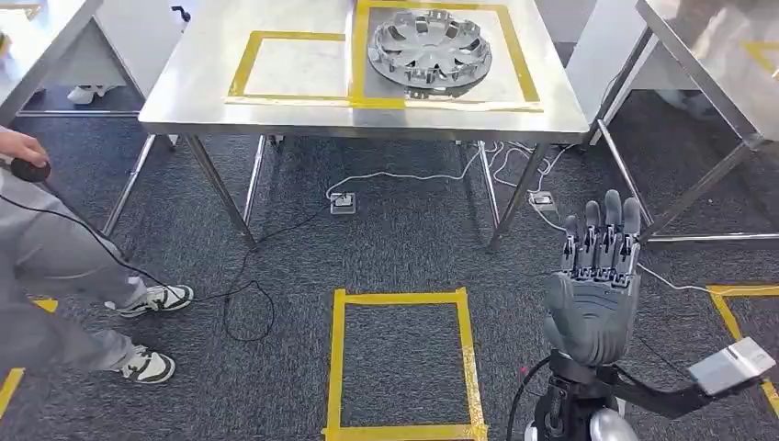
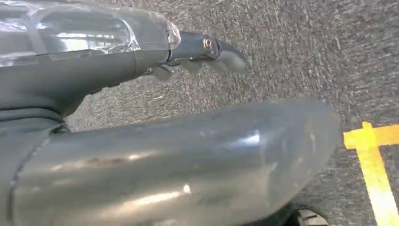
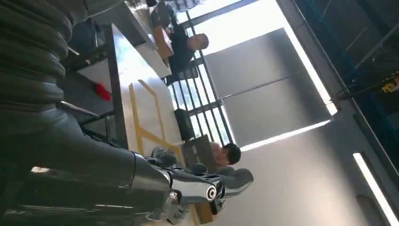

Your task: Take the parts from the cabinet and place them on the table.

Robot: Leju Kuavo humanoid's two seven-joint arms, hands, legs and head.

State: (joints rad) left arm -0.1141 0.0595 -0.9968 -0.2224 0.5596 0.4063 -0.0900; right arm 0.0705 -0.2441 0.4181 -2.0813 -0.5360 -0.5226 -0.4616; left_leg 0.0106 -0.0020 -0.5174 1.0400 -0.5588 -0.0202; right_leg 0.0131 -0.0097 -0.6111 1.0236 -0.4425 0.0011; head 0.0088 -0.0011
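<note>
**Wheel cover on the far desk, right robot hand raised and empty**

I see the wheel cover (image 1: pixel 428 50) lying flat on the steel desk (image 1: pixel 184 92), inside the right-hand yellow tape frame (image 1: pixel 519 64); the left tape frame (image 1: pixel 289 66) beside it is bare. Dark carpet (image 1: pixel 404 239) runs from me to the desk, with white cables (image 1: pixel 413 175) and floor sockets (image 1: pixel 343 203) under it. A taped floor square (image 1: pixel 402 363) sits near. My right robot hand (image 1: pixel 595 289) is upright, fingers straight and together, holding nothing. The left robot hand (image 2: pixel 207 52) I cannot tell. A person (image 1: pixel 55 266) stands at left.
</note>
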